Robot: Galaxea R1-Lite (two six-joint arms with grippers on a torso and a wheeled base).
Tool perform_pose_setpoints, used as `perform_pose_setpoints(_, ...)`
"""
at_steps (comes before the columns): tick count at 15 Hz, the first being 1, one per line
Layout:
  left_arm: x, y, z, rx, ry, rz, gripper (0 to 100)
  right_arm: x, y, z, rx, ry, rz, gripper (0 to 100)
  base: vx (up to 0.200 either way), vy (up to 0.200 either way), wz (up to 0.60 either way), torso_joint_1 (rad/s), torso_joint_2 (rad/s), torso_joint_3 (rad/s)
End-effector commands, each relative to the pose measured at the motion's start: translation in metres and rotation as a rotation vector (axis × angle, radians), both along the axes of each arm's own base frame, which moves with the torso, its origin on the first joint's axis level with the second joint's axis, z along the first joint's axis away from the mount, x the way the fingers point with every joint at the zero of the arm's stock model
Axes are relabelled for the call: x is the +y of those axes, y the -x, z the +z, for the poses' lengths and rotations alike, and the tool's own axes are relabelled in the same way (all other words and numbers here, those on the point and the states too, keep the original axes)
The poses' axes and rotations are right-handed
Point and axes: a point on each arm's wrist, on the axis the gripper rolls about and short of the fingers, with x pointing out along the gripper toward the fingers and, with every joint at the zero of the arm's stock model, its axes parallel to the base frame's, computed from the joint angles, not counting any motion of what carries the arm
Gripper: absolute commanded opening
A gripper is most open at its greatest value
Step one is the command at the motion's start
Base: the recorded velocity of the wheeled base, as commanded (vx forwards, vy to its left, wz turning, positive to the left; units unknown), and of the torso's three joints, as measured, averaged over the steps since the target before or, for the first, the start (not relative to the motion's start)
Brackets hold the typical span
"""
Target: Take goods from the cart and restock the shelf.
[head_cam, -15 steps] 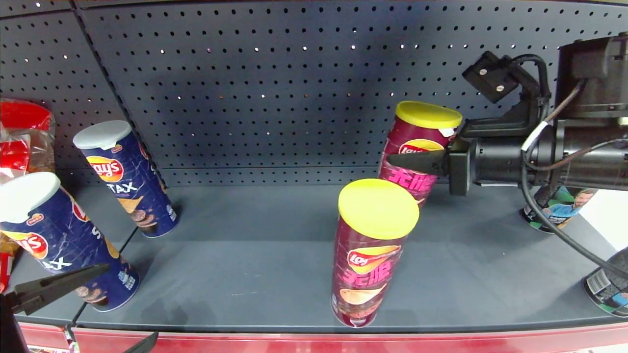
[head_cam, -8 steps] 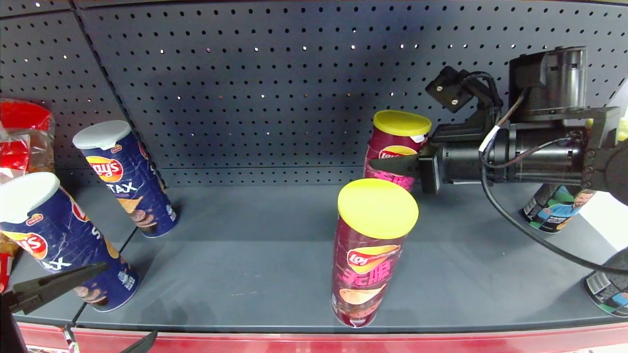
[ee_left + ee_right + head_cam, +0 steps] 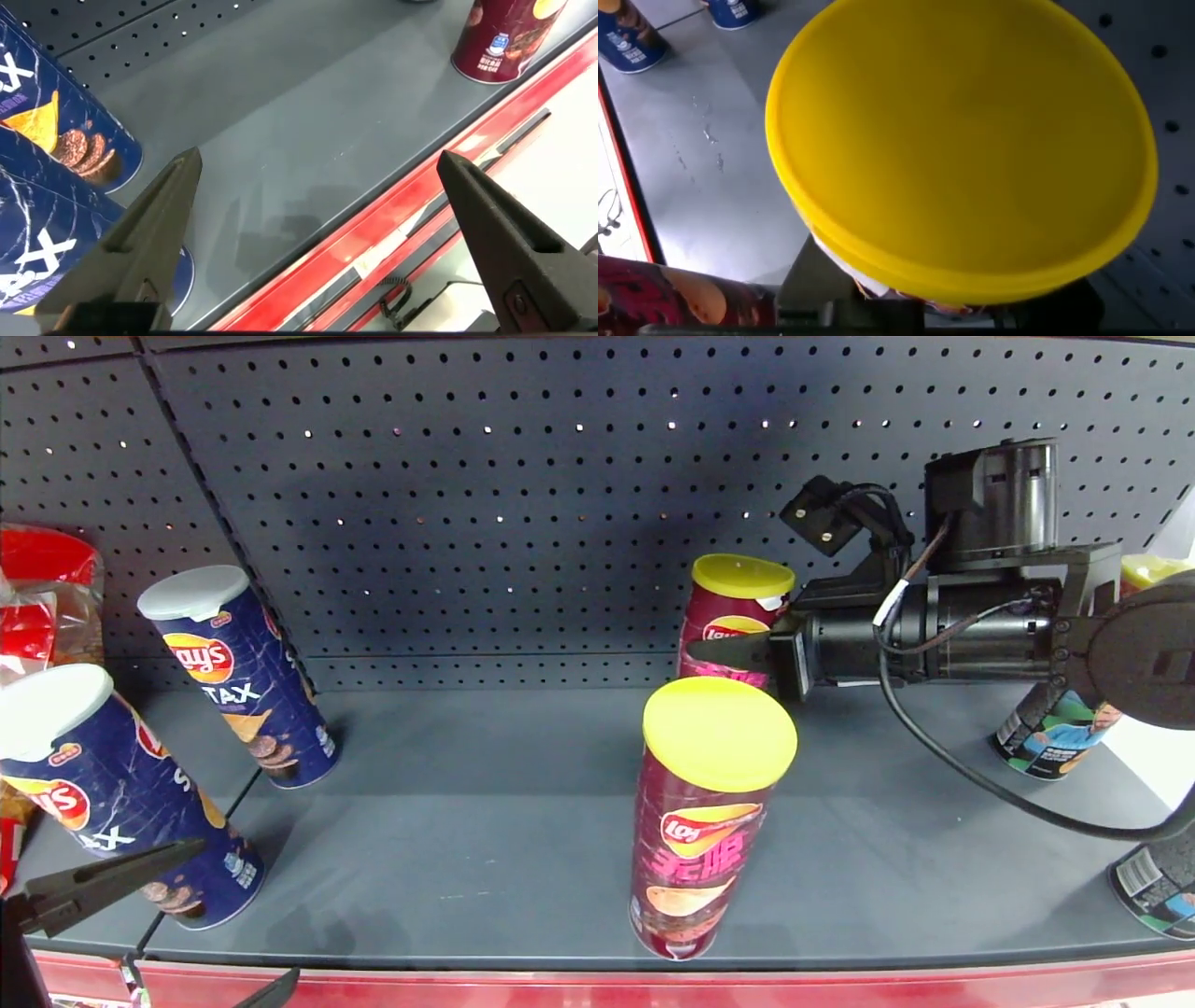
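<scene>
The grey shelf (image 3: 485, 840) has a pegboard back (image 3: 467, 523) and a red front lip. By its left edge stand the front blue can (image 3: 103, 793) and, behind it, the rear blue can (image 3: 238, 677). The front maroon can (image 3: 700, 840) stands mid-shelf at the front edge. The rear maroon can (image 3: 733, 616) is near the back, its base hidden. Two printed cans (image 3: 1055, 737) are at the right edge.

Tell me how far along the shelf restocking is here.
Done: one maroon cardboard chip canister with a yellow lid stands at the front of the grey metal shelf, with two blue white-lidded canisters at its left end. In hand: the right claw is shut on a second maroon yellow-lidded canister near the back panel; its base is hidden. Left: releasing it. The left claw is open, empty.
</scene>
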Motion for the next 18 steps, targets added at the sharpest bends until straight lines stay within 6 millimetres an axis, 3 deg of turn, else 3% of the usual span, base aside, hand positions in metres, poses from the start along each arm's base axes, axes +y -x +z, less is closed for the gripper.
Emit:
perform_pose_setpoints(1, 0.000, -0.001, -0.001, 0.006, -0.003, 0.000, 100, 0.002, 0.001, -0.001, 0.004, -0.001, 0.006, 0, 0.000, 0.000, 0.00, 0.000, 0.00, 0.000)
perform_pose_setpoints(3, 0.000, -0.001, -0.002, 0.009, -0.002, -0.001, 100, 0.001, 0.002, -0.003, 0.013, 0.003, 0.005, 0, 0.000, 0.000, 0.00, 0.000, 0.00, 0.000)
perform_pose_setpoints(4, 0.000, -0.001, -0.002, 0.011, -0.003, -0.001, 100, 0.001, 0.002, -0.004, 0.015, 0.003, 0.005, 100, 0.000, 0.000, 0.00, 0.000, 0.00, 0.000)
perform_pose_setpoints(13, -0.004, -0.009, -0.004, 0.053, -0.021, -0.002, 100, -0.022, 0.042, -0.008, 0.074, -0.006, -0.024, 100, 0.000, 0.000, 0.00, 0.000, 0.00, 0.000)
perform_pose_setpoints(18, -0.013, -0.028, -0.005, 0.124, -0.055, -0.002, 100, -0.059, 0.093, -0.021, 0.105, 0.003, -0.108, 100, 0.000, 0.000, 0.00, 0.000, 0.00, 0.000)
